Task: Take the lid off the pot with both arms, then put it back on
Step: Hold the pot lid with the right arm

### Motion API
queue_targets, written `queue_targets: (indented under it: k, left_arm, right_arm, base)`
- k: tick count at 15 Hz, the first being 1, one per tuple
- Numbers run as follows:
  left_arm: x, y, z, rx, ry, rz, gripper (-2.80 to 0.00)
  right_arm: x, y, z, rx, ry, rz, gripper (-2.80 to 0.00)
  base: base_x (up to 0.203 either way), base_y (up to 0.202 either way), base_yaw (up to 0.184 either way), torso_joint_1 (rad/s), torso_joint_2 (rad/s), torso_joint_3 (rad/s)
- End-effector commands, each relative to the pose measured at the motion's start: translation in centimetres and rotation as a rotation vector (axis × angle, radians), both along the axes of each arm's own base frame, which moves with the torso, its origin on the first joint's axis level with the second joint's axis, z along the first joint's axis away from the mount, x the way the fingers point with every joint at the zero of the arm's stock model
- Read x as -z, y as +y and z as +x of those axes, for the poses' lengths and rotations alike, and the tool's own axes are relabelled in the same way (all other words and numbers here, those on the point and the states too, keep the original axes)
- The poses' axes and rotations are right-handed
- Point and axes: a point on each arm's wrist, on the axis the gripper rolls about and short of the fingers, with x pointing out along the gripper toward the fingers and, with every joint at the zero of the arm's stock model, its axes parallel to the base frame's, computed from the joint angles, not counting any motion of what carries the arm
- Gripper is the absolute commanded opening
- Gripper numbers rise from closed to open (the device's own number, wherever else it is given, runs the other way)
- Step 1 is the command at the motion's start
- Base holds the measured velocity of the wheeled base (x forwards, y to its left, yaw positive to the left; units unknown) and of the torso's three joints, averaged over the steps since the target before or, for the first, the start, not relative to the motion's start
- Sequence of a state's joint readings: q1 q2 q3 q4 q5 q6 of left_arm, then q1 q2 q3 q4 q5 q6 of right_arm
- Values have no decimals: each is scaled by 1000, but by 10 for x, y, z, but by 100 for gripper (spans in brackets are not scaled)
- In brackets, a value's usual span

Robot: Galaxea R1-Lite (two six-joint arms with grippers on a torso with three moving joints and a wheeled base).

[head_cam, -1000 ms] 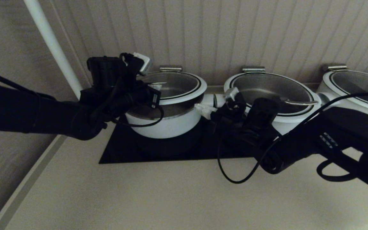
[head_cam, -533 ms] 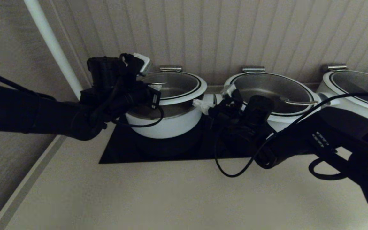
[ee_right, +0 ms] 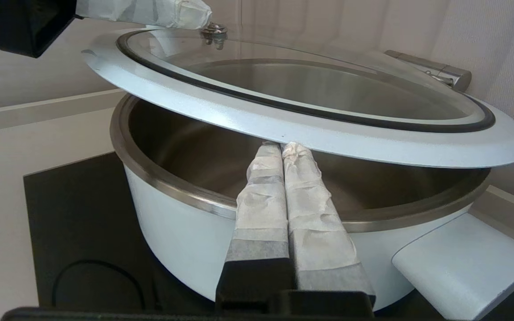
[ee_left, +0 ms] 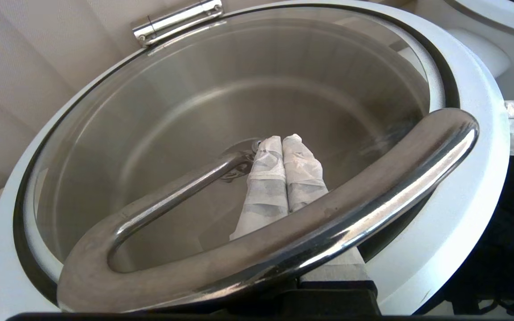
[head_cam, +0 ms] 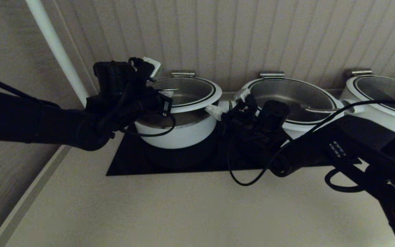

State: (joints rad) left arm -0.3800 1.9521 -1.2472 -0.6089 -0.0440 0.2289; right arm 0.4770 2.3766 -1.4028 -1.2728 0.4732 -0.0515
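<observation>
The lid (head_cam: 190,92), glass with a broad white rim, is raised and tilted above the small white pot (head_cam: 183,133) on the black cooktop. My left gripper (ee_left: 282,140) is shut, its taped fingers passed under the steel bar handle (ee_left: 283,240) and lying over the glass. It shows in the head view at the lid's left side (head_cam: 163,92). My right gripper (ee_right: 281,146) is shut, its taped tips touching the underside of the lid's white rim (ee_right: 283,127), over the pot's steel edge (ee_right: 172,191). In the head view it is at the lid's right side (head_cam: 214,111).
Two wider white pots with lids stand to the right (head_cam: 290,92) (head_cam: 386,89). The black cooktop (head_cam: 129,161) lies on a beige counter against a panelled wall. A white pole (head_cam: 57,48) rises at the back left. The pot's stub handle (ee_right: 462,263) sticks out near my right gripper.
My right arm has moved left toward the pot, bringing its tips under the lid's rim. The left arm and the lid have barely moved.
</observation>
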Motion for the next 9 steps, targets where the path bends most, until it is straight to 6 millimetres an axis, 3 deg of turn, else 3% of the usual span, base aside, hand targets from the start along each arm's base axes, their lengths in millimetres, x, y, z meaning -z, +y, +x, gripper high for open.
queue_targets:
  k: [1, 6, 9]
  left_arm:
    - [1, 0, 1, 1, 0, 1, -280]
    - [1, 0, 1, 1, 1, 0, -280]
    - [2, -1, 1, 1, 4, 0, -280]
  right_arm:
    - [4, 1, 1, -2, 1, -2, -280]
    - [17, 8, 1, -15, 24, -15, -280]
    - [15, 9, 2, -14, 16, -11, -280]
  base:
    - [0, 0, 0, 0, 0, 0]
    - [0, 0, 0, 0, 0, 0]
    - [0, 0, 0, 0, 0, 0]
